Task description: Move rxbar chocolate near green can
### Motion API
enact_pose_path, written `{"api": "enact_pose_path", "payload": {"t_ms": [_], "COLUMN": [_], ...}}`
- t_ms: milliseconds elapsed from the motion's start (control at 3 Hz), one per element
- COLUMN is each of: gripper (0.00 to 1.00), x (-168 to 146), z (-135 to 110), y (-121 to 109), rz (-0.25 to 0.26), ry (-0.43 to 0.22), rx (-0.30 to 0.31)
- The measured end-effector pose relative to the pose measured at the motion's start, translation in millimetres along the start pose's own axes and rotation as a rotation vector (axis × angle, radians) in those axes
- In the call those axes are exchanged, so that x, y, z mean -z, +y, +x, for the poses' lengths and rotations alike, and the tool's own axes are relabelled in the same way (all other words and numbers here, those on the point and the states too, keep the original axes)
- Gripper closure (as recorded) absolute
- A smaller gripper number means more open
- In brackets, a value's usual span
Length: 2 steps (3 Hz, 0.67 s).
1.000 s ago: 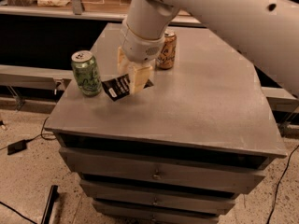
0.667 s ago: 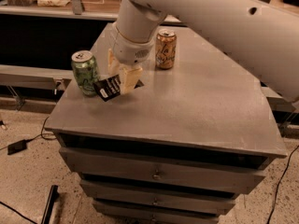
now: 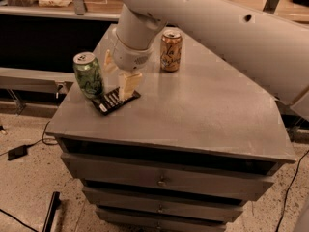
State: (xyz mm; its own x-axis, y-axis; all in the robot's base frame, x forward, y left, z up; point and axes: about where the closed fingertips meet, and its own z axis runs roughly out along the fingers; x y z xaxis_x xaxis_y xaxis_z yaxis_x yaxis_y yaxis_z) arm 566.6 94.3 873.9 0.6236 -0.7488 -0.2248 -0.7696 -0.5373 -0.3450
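Note:
The rxbar chocolate, a flat black bar with white text, lies on the grey table top just right of the green can, almost touching its base. The green can stands upright near the table's left edge. My gripper reaches down from the white arm and is open just above the bar's far end, with the bar resting on the table. One cream finger shows in front of the bar.
An orange-tan can stands upright further back, right of the gripper. The table is a drawer cabinet with drawers below. Cables lie on the floor at the left.
My gripper has moved left and down with the bar. The bar, held tilted above the table before, now lies flat beside the green can.

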Motion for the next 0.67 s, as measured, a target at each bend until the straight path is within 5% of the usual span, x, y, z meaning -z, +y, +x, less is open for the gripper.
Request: {"api": "enact_pose_path", "payload": {"t_ms": [667], "gripper": [0.0], "x": [8.7], "z": [5.9], "y": [8.1], "rz": [-0.021], "ry": [-0.003], "rx": [-0.018]}}
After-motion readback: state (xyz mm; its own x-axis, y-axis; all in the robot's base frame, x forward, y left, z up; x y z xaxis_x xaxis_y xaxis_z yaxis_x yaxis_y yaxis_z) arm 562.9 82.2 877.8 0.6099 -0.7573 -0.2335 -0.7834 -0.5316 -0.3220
